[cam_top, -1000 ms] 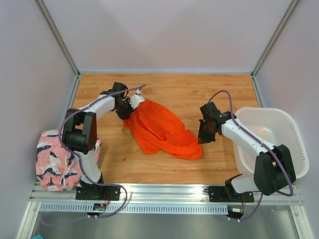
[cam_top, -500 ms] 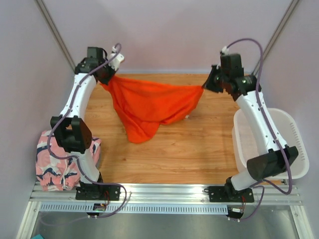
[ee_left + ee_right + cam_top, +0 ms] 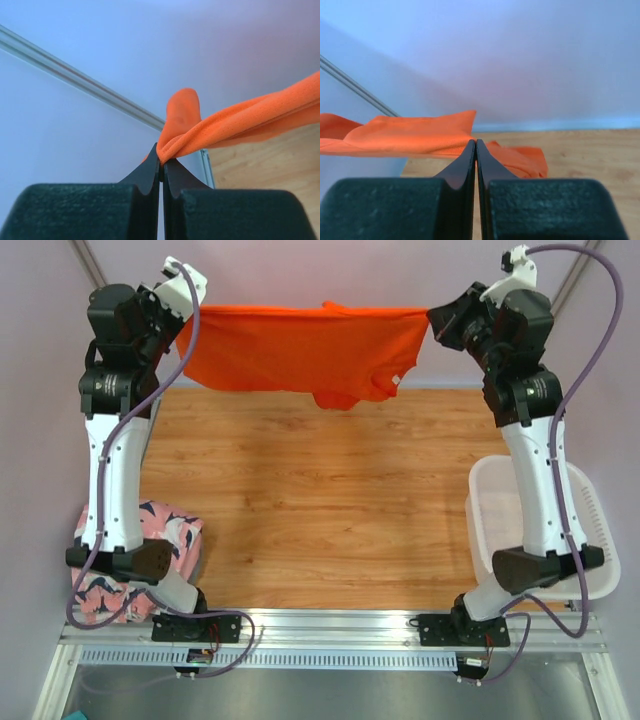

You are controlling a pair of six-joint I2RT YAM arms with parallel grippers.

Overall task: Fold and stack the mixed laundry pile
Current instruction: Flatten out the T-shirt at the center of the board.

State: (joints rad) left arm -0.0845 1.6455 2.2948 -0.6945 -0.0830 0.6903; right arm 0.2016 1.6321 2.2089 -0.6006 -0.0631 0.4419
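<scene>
Orange garment (image 3: 300, 345) is suspended in the air above the far edge of the table (image 3: 320, 510), stretched nearly level between the two grippers. Its upper hem runs almost straight from one grip to the other. The body of the cloth hangs below, with a short fold drooping lowest right of centre.

1. Left gripper (image 3: 185, 315) – raised high over the far left corner. In the left wrist view the jaws are pressed together on a bunched corner of the orange garment (image 3: 240, 125), and the left gripper (image 3: 161, 162) shows no gap at its tips.
2. Right gripper (image 3: 432, 322) – raised high over the far right corner. In the right wrist view the right gripper (image 3: 476, 145) is likewise clamped on an edge of the orange garment (image 3: 410, 132), which spreads away to the left of the tips.

Pink patterned garment (image 3: 175, 535) lies bunched at the near left corner of the table, across its left edge, partly hidden behind the left arm (image 3: 110, 470). White basket (image 3: 605, 540) sits at the right edge, toward the near side, and the right arm (image 3: 540, 480) crosses in front of it. Its contents cannot be determined.
</scene>
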